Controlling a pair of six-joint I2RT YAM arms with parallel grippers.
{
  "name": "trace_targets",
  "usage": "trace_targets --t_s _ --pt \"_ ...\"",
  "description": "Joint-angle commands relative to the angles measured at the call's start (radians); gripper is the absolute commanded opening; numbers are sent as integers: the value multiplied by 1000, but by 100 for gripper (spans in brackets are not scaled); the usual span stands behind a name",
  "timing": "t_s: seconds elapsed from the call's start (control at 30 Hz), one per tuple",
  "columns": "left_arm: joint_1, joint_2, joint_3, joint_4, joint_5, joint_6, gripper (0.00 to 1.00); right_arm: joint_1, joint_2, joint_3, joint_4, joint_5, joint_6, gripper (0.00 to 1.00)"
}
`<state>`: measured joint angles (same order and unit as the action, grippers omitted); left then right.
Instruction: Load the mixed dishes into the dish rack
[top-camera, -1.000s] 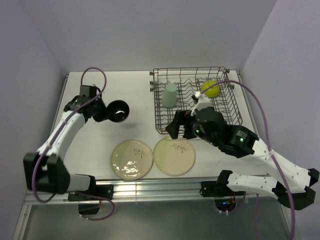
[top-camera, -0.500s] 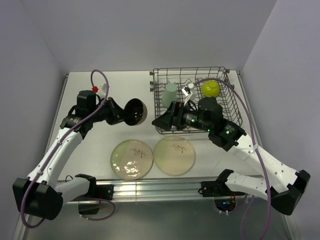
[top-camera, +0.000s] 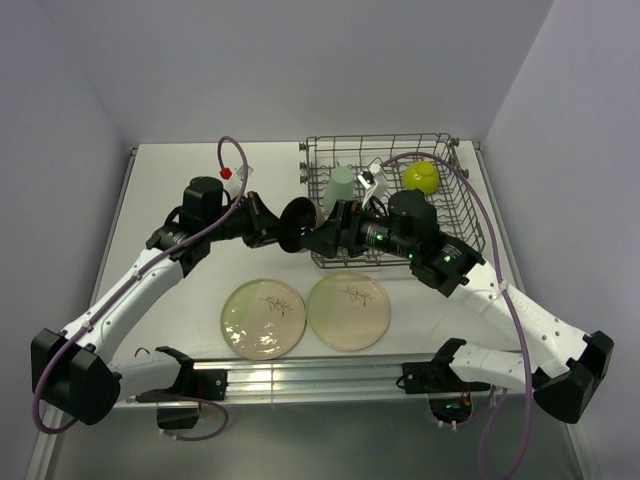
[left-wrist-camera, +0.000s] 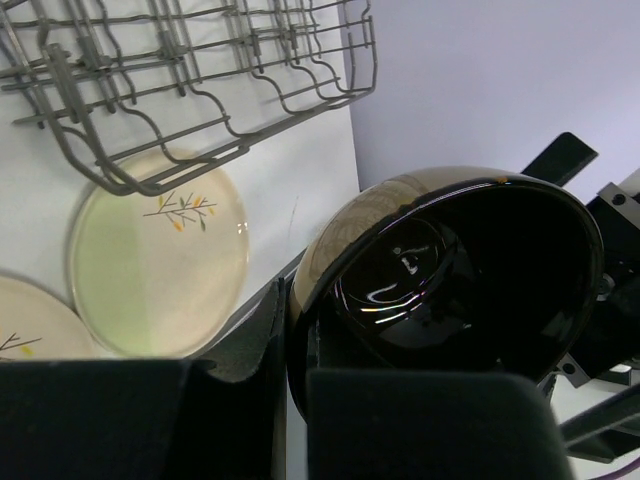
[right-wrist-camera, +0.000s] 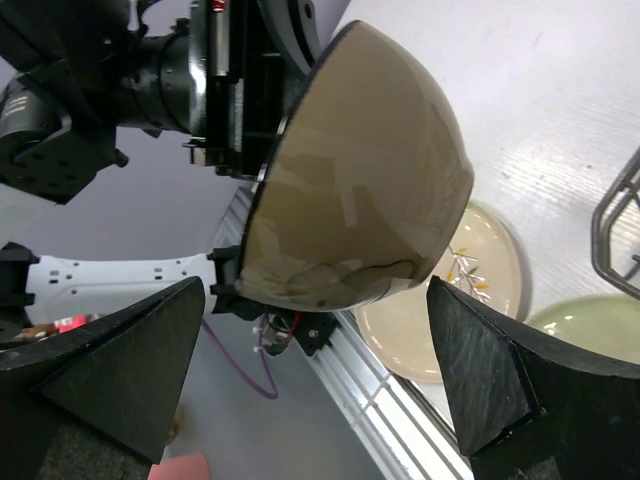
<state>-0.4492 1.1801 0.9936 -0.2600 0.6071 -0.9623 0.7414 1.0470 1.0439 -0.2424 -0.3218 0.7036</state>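
Swung rightward since a second ago, the left arm has carried the small dark cup (top-camera: 298, 222) from the counter's left side into the air just off the dish rack's near-left corner. The right arm has turned to face it.

The white counter (top-camera: 230, 170) carries the dish rack (top-camera: 380, 139) on its far right part. Near the front edge a cream plate (top-camera: 263, 317) and a second cream plate (top-camera: 348, 311) lie flat, side by side. Inside the rack a mint-green cup (top-camera: 340, 186) stands at the left end, and a lime-green bowl (top-camera: 420, 177) sits toward the far right.

The small dark cup is tipped on its side, its axis roughly level and running left to right across the counter. Its black hollow opens back toward the left wrist camera and its rounded base points toward the right arm. The left claw (left-wrist-camera: 295, 345) is clamped on the cup's rim. The right claw (top-camera: 322, 236) has its fingers wide apart, with the cup's outer wall just ahead of them. Whether a pad touches it is hard to say from these views.
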Motion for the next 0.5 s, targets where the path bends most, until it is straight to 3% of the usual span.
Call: trace_targets --t_s 0.0,0.33,0.47 --pt "-20 -13 63 148 49 -49 0 -5 -27 44 -23 46 -38 100" --pt "-65 -25 60 177 34 -84 0 -8 -44 -16 74 72 -16 100" --pt "-83 -31 27 221 17 -116 0 -8 -74 -38 112 111 20 94"
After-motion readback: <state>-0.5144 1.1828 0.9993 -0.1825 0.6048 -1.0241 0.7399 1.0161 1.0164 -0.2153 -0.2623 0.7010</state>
